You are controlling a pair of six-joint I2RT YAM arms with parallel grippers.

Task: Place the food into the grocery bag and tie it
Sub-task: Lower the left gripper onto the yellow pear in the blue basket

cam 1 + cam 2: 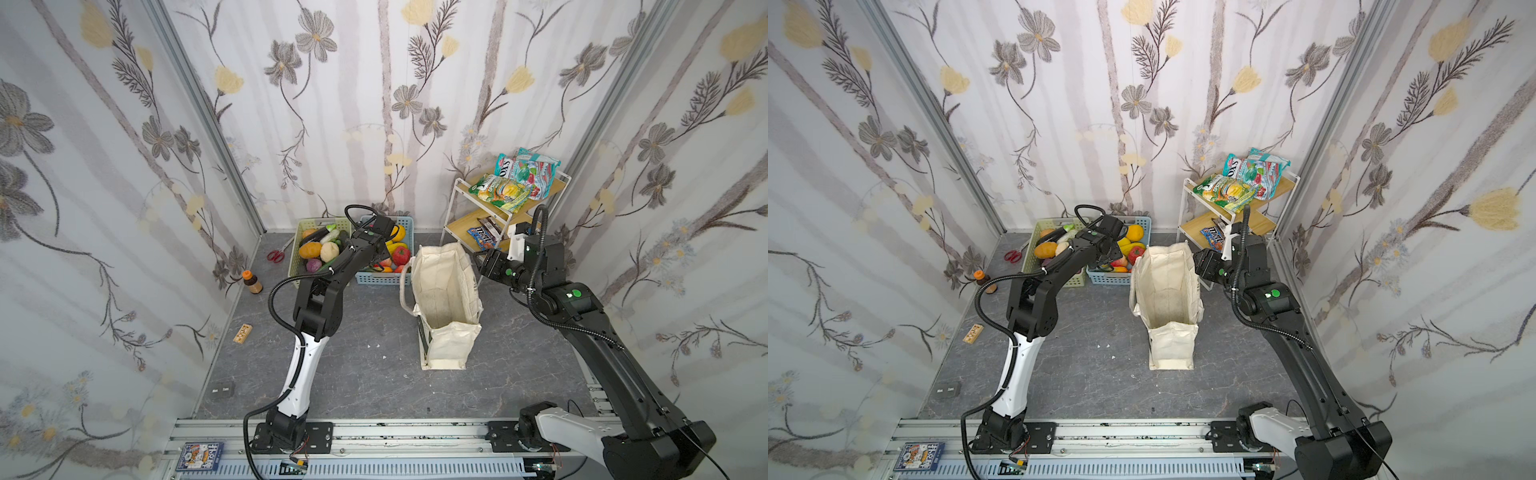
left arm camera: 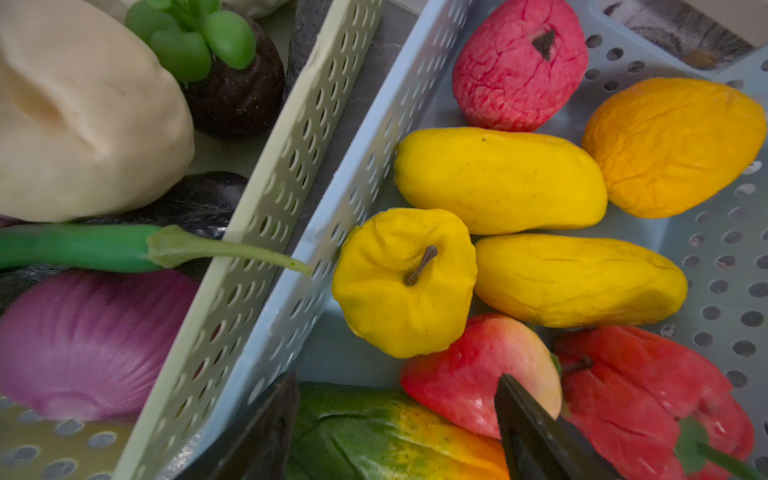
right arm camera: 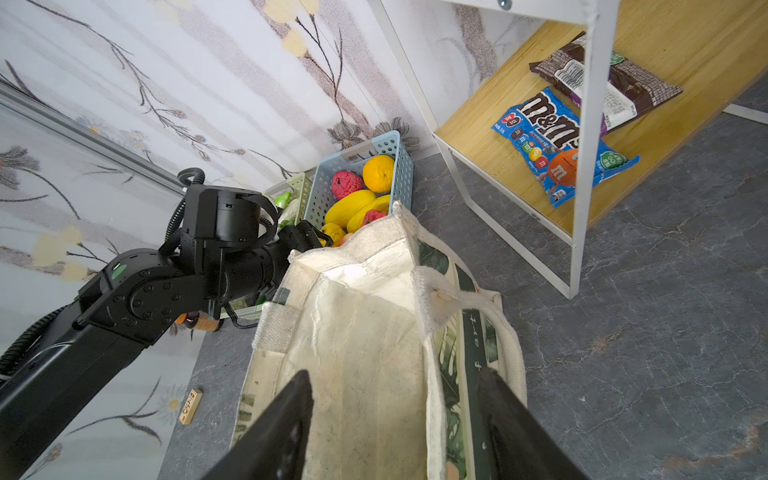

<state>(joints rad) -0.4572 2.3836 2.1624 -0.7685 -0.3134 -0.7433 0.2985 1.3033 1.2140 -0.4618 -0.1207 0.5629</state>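
The cream grocery bag (image 1: pixel 444 299) (image 1: pixel 1167 291) stands open and upright mid-floor, with nothing showing inside it. My right gripper (image 3: pixel 395 415) (image 1: pixel 478 262) is open at its far right rim, and the printed side wall (image 3: pixel 453 365) runs between the fingers. My left gripper (image 2: pixel 395 415) (image 1: pixel 380 259) hangs open inside the blue basket (image 2: pixel 291 291), its fingers on either side of a green-orange fruit (image 2: pixel 374 432). A yellow apple (image 2: pixel 403 282) and a red-pink apple (image 2: pixel 469 374) lie just beyond the fingertips. A blue candy packet (image 3: pixel 557 145) and a brown one (image 3: pixel 611 83) lie on the lower shelf.
A green basket (image 1: pixel 297 266) of vegetables sits against the blue basket's left side. A white wire rack (image 1: pixel 457 195) at the back right carries snack bags (image 1: pixel 515 178) on top. Scissors (image 1: pixel 276 254), a small bottle (image 1: pixel 252 282) and a wooden block (image 1: pixel 242 333) lie along the left wall.
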